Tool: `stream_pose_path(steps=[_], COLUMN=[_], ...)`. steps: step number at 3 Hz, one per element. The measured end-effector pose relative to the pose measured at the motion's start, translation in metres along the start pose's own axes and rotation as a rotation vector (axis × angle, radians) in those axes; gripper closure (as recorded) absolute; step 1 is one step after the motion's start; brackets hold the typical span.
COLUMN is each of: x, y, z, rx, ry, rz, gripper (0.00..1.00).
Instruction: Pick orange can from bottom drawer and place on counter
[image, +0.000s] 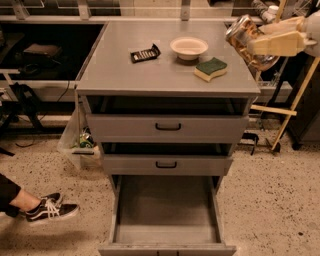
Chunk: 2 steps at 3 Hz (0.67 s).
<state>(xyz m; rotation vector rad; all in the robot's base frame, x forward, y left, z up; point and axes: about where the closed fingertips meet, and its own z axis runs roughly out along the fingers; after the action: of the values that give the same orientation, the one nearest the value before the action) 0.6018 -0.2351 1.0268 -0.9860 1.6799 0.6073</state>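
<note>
- You view from one camera, high before the cabinet (167, 129), facing down and forward.
- It sits near: counter (125, 75) at top, open bottom drawer (167, 210) at the lower edge.
- The gripper (261, 39), clasping the orange can (240, 34), shows upper right, at the counter's right edge.
</note>
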Motion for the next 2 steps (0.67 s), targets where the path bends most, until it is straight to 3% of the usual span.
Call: stream_pose_path(steps=[1,2], x=[-0.009,-0.023], y=[-0.018,-0.051], z=[0.029,0.09], rx=[0.04,0.144], ry=[0.028,0.128], rz=[-0.038,-0.15], gripper=[1.0,1.0])
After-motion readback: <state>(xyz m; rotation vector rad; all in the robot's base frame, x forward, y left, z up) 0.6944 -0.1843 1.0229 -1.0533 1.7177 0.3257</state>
